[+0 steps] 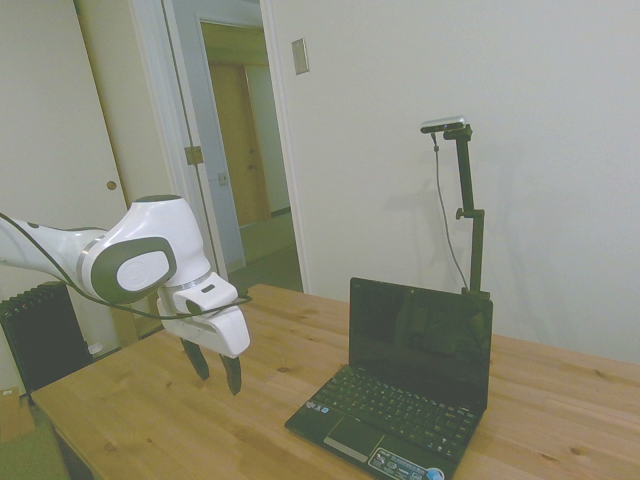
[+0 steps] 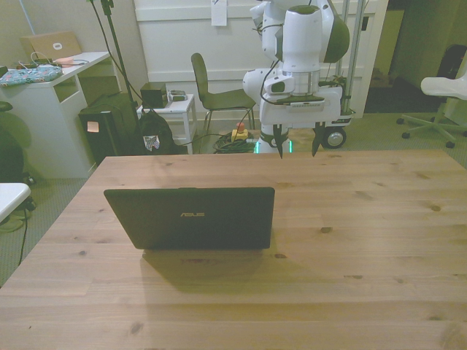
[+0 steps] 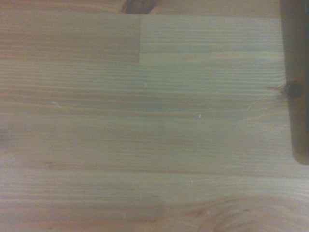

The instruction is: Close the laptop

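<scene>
The laptop (image 1: 405, 385) stands open on the wooden table, its dark screen upright and its black keyboard and stickered palm rest facing the side camera. In the front view I see the back of the laptop's lid (image 2: 191, 217) left of centre. My gripper (image 1: 215, 372) hangs above the table well away from the laptop, fingers pointing down. In the front view the gripper (image 2: 298, 143) is open and empty, near the far edge and toward the front view's right of the laptop. The wrist view holds only bare wood (image 3: 145, 121) and a dark strip at one edge.
The table (image 2: 365, 240) stretches wide toward the front view's right. Behind it stand a green chair (image 2: 215, 91), a white desk (image 2: 44, 95) and a black bag (image 2: 153, 135). An open doorway (image 1: 250, 150) shows in the side view.
</scene>
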Available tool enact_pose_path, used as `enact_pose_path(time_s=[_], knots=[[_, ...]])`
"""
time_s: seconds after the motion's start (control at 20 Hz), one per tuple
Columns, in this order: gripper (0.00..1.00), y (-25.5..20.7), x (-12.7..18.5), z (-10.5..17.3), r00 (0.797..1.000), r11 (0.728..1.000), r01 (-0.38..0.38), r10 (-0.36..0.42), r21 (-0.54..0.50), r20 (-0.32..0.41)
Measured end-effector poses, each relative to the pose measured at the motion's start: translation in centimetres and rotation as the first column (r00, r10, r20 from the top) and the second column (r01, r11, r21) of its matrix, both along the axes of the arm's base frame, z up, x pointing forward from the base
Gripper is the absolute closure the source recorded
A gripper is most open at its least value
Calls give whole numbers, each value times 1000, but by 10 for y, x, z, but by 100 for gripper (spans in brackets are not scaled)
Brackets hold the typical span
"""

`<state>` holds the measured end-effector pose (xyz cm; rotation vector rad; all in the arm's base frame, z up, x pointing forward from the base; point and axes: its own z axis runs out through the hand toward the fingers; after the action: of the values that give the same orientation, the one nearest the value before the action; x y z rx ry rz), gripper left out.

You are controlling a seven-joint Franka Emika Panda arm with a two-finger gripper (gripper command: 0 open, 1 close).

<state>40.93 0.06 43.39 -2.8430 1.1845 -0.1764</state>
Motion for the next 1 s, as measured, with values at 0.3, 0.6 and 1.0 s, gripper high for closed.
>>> enact_pose_path(time_s=[0.3, 0.6, 1.0], knots=[[0, -14, 4, 9, 1000, 1000, 16, -16, -18, 18], [0, -39, 24, 51, 996, 998, 43, -39, -54, 75], [0, -78, 80, 87, 993, 994, 73, -65, -79, 95]])
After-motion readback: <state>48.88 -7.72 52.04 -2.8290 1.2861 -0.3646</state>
